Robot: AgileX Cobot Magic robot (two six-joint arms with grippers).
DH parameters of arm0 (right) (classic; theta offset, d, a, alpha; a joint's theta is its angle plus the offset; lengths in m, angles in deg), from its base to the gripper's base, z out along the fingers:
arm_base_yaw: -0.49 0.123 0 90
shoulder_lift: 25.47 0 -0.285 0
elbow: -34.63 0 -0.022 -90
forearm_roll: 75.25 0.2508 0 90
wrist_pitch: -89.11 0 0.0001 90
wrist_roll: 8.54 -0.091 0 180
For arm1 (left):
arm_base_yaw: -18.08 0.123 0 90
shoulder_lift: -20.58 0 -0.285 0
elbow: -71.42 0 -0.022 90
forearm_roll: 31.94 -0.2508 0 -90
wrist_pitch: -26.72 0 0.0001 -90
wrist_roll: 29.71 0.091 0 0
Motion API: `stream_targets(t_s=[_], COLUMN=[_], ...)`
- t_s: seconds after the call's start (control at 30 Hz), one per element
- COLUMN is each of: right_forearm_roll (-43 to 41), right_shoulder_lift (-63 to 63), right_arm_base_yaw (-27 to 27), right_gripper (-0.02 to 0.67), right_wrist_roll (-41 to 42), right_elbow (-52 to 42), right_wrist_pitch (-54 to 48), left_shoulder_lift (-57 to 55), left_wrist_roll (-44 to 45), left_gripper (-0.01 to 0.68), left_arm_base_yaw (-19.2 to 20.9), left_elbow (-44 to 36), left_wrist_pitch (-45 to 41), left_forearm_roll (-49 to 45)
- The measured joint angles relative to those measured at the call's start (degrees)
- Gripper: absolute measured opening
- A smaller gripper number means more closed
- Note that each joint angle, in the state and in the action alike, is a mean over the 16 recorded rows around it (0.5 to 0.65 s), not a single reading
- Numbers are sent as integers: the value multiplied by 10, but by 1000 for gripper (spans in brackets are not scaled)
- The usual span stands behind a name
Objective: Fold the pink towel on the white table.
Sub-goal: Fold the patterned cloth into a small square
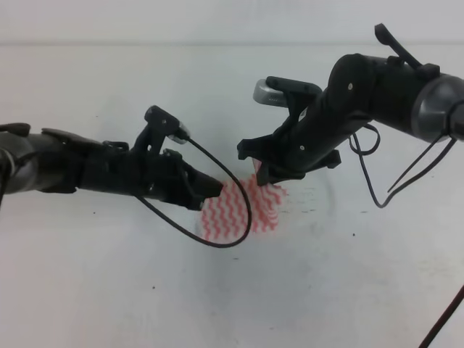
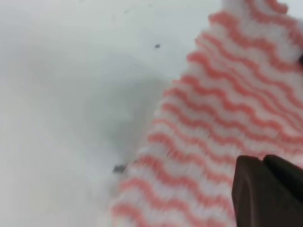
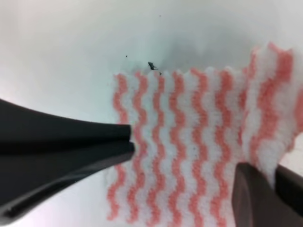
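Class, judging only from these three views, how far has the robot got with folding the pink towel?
Done: both arms have reached the pink towel on the white table.
In hand: the right gripper pinches a raised towel edge in its wrist view; the left gripper is at the towel's left edge, its grip unclear.
Left: no finished fold shows; the lifted edge must be carried over and laid flat.

You have one towel (image 1: pixel 235 214), striped pink and white, at mid-table. One table (image 1: pixel 109 290). Two grippers: the left (image 1: pixel 214 187) at the towel's left edge, the right (image 1: pixel 264 174) at its far right corner.
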Motion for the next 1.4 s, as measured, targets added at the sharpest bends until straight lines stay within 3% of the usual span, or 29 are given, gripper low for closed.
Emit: stream_targets(t_s=[0.4, 1.4], right_forearm_roll=[3, 27], right_shoulder_lift=[-5, -4], right_arm_base_yaw=[0, 8], right_gripper=[-15, -14], right_wrist_roll=[0, 15], right_elbow=[0, 0], right_wrist_pitch=[2, 4], left_shoulder_lift=[6, -33], left_wrist_roll=[-42, -17], left_gripper=[-4, -4], left_arm_base_yaw=[8, 8], left_elbow=[1, 3], left_wrist_pitch=[20, 29], left_forearm_roll=[-54, -28])
